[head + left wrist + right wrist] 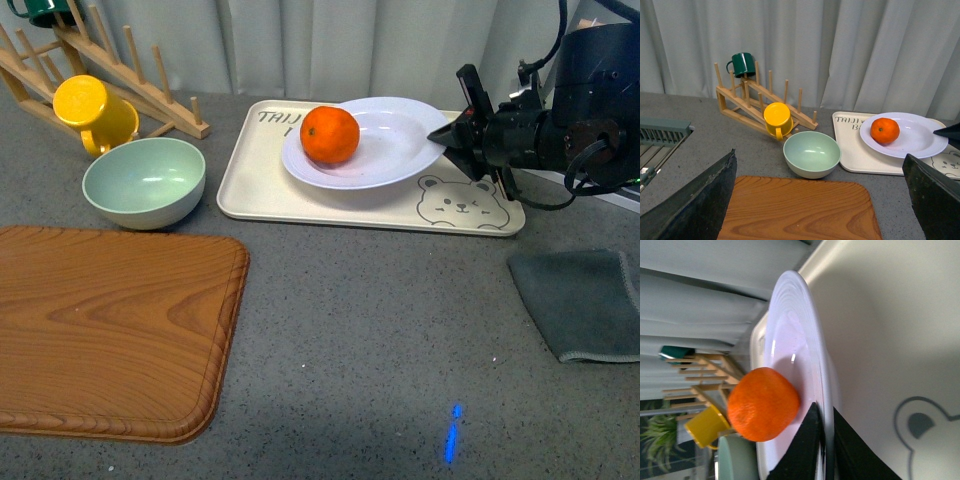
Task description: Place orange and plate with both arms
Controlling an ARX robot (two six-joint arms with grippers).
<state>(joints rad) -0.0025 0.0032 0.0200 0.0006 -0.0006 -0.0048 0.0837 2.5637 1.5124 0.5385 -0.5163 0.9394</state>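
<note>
1. The orange (329, 135) rests inside the plate (400, 150), toward the plate's left side; the plate is tilted, its right side held up off the beige bear tray (330, 200) at the far side of the bench (380, 340).
2. The right pincer (447, 138) is pinching the plate's right rim: in the right wrist view its fingers (802, 450) lie one above and one below the rim's edge (826, 405).
3. The left pincer (820, 200) is spread wide, its two dark fingers (700, 200) framing the wrist view, well apart from every object.
4. Risk: a lift by one rim may tilt the plate further, and the round orange could roll across the plate and off it. The thin ridged rim may also slip from a narrow grip.
5. Risk: a drag instead of a lift could shift the tray along with the plate.
6. Nearby stand a pale green bowl (144, 182), a yellow mug (92, 112) against a wooden rack (130, 75), a wooden board (105, 330) and a grey cloth (585, 300).
7. The bench is grey and speckled; pale curtains (840, 50) close the background.
</note>
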